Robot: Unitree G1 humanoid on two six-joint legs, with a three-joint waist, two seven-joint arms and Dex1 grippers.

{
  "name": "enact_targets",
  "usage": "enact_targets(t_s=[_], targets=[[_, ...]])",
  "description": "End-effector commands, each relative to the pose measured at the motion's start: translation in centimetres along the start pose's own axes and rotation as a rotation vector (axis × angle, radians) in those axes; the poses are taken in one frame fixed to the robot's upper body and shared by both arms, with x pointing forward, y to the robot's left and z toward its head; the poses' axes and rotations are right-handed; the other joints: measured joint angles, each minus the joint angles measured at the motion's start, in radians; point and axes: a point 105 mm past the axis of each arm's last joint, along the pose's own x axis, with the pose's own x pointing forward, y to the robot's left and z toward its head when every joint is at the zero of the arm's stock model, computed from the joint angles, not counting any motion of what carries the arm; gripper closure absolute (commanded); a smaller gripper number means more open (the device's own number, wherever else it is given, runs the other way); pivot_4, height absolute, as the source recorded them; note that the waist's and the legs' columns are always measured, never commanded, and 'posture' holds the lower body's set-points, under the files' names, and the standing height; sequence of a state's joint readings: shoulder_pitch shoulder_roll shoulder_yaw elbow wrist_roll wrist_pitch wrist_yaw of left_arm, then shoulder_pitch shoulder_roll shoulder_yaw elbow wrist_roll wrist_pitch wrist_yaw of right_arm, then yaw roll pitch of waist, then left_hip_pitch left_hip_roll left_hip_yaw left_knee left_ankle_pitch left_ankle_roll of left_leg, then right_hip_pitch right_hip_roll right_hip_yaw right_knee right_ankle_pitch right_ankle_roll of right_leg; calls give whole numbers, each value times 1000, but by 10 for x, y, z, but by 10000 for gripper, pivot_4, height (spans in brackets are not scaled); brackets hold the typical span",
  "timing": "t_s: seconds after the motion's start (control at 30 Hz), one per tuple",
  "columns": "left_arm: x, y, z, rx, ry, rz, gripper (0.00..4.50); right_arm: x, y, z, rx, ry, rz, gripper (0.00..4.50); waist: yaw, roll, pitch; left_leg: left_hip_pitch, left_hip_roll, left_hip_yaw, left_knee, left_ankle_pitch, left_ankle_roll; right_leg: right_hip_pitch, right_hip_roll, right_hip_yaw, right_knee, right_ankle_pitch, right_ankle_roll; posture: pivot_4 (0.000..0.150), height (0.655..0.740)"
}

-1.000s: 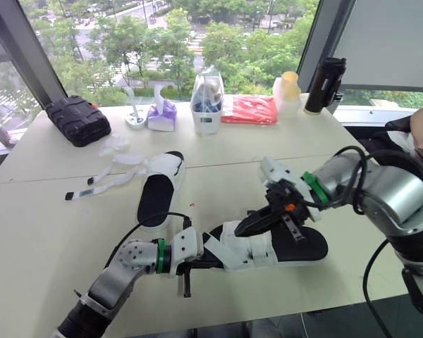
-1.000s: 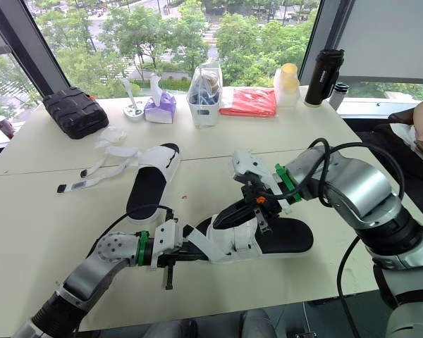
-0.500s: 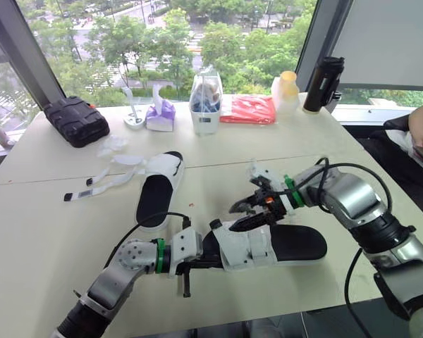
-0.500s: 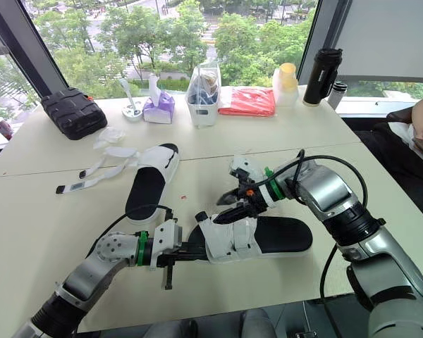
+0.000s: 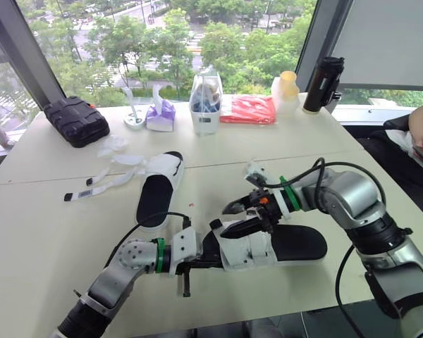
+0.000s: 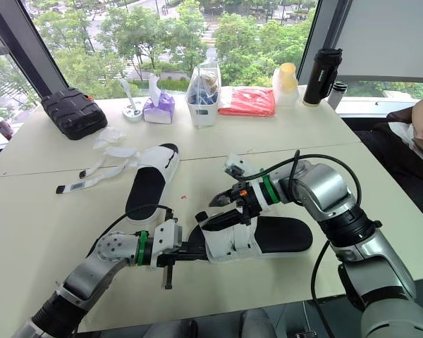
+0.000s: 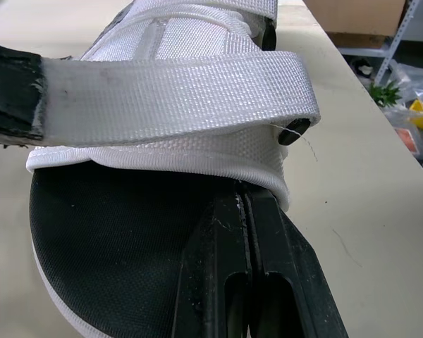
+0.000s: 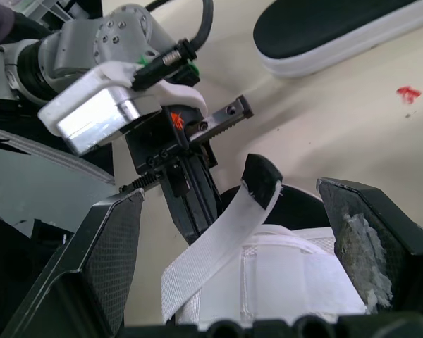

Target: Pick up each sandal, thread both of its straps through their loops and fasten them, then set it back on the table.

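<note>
The near sandal (image 5: 296, 243) lies on the worktop (image 5: 42, 218), its toe pointing at the left gripper (image 7: 243, 204). That gripper's fingers are pressed together at the toe end, pinching the sandal just under the edge of its white upper. The right gripper (image 5: 229, 219) hovers over the same end with its fingers spread wide. The front strap (image 8: 218, 243) rises between them, its black tip free and touching neither finger.

A second earlier the right gripper was higher and further back over the upper, and this strap lay stretched out toward the left gripper. The right gripper has since come down and forward to straddle the strap's loose end, while the left gripper has kept its hold. This looks like the approach to grasping the strap for threading; the strap seems not yet fastened.

The other sandal (image 5: 157, 193) rests further back on the worktop, its straps (image 5: 106, 179) lying loose beside it.
</note>
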State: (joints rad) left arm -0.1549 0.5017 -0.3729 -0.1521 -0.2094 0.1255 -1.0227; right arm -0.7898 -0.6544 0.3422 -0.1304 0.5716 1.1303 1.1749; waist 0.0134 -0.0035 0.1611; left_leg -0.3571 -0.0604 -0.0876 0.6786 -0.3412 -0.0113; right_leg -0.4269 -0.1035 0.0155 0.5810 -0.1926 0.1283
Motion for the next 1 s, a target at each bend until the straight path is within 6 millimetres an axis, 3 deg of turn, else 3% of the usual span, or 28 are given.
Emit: enact_targets(t_s=[0.03, 0.37, 0.67, 0.87, 1.0], targets=[[1, -10, -33, -87, 116, -16, 45000, 7, 7, 3, -30, 3, 26, 2549, 0, 0, 0, 0, 0, 0, 0, 0, 0, 0, 0, 0, 0, 0, 0, 1500, 7400], [2, -10, -32, -90, 112, -2, 45000, 23, 10, -1, -14, 26, 80, 2549, 0, 0, 0, 0, 0, 0, 1, 0, 0, 0, 0, 0, 1, 0, 0, 1500, 7400], [3, -10, -30, -94, 107, 5, 45000, 22, 12, 5, -29, 9, 87, 44471, 0, 0, 0, 0, 0, 0, 1, 0, 0, 0, 0, 0, 1, 0, 0, 1500, 7400], [3, -10, -29, -98, 107, -1, 45000, 9, 17, 19, -65, -37, 59, 44471, 0, 0, 0, 0, 0, 0, 1, 0, 0, 0, 0, 0, 1, 0, 0, 1500, 7400], [3, -10, -29, -102, 110, -3, 45000, -8, 33, 33, -92, -99, 61, 44471, 0, 0, 0, 0, 0, 0, 1, 0, 0, 0, 0, 0, 1, 0, 0, 1500, 7400]])
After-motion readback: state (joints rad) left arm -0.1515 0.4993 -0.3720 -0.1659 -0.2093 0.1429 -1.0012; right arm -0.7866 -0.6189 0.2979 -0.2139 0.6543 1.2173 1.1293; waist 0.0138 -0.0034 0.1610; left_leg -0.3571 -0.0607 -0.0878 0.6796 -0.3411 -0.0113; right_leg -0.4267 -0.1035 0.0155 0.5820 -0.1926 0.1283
